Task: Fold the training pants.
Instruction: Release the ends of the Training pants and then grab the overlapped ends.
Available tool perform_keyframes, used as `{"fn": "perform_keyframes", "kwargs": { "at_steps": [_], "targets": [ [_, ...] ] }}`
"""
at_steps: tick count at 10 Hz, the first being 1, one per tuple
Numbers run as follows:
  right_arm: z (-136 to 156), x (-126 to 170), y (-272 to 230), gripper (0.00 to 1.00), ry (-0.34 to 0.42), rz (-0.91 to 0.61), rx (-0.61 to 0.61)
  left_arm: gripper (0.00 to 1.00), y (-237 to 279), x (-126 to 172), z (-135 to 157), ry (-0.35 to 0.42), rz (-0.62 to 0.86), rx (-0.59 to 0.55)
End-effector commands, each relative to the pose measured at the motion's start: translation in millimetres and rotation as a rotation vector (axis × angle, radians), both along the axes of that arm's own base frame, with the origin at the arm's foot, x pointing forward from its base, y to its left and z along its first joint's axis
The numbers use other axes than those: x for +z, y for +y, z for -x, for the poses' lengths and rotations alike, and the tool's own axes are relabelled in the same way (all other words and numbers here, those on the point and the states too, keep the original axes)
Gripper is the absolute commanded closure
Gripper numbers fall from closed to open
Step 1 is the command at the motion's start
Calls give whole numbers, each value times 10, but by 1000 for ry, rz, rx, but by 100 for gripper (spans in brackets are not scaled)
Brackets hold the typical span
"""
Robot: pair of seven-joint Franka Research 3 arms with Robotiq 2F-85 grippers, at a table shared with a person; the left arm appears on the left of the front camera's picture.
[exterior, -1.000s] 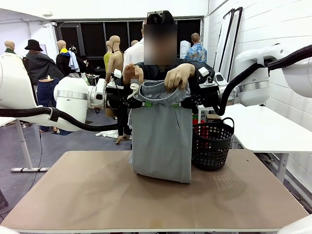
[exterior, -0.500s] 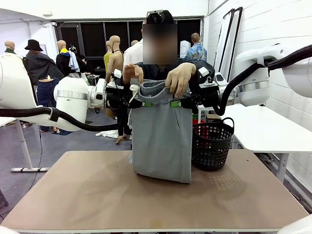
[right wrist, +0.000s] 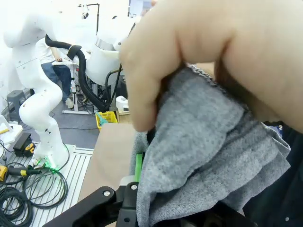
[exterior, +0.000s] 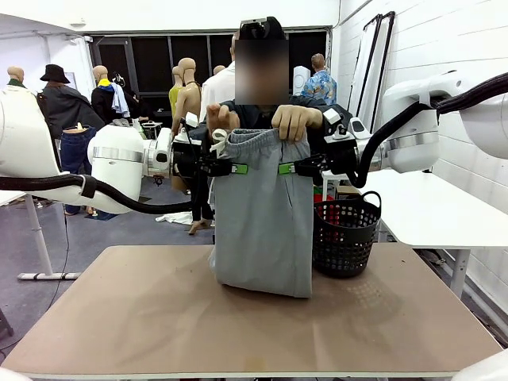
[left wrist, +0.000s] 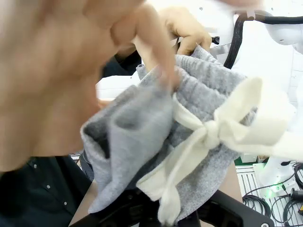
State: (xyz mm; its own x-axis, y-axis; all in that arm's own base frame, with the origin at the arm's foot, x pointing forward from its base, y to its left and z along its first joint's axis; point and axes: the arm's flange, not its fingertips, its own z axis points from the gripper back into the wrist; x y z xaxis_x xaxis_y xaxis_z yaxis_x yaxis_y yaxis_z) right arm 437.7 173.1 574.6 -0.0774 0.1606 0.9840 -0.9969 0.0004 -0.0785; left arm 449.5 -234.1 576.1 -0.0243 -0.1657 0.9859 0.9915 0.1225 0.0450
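Left gripper (exterior: 232,168): black, green-padded fingers clenched on waistband corner of light grey jersey training pants (exterior: 262,230). Person's hand (exterior: 219,119) pinches waistband top beside it. White drawstring bow (left wrist: 208,137) at front. Pants hang upright at centre, lower end resting on tan wooden table (exterior: 143,317). Person's other hand (exterior: 295,121) grips opposite top edge. Right gripper (exterior: 286,168): clamped on other corner. Black plastic mesh basket (exterior: 345,238) just right of pants. Progress: early. Pants seem doubled leg over leg; laying flat and crosswise folds not yet done.
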Motion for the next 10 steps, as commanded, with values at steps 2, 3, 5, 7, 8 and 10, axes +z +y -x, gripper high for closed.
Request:
{"fn": "perform_keyframes", "kwargs": {
  "at_steps": [2, 3, 5, 7, 8, 10],
  "targets": [
    [7, 11, 5, 100, 0, -7, 1, 100, 6, 20, 12, -9, 6, 2],
    [7, 11, 5, 100, 0, -7, 1, 100, 6, 20, 12, -9, 6, 2],
    [7, 11, 5, 100, 0, -7, 1, 100, 6, 20, 12, -9, 6, 2],
    [7, 11, 5, 100, 0, -7, 1, 100, 6, 20, 12, -9, 6, 2],
    [7, 11, 5, 100, 0, -7, 1, 100, 6, 20, 12, -9, 6, 2],
    [7, 11, 5, 100, 0, -7, 1, 100, 6, 20, 12, -9, 6, 2]
  ]
}}
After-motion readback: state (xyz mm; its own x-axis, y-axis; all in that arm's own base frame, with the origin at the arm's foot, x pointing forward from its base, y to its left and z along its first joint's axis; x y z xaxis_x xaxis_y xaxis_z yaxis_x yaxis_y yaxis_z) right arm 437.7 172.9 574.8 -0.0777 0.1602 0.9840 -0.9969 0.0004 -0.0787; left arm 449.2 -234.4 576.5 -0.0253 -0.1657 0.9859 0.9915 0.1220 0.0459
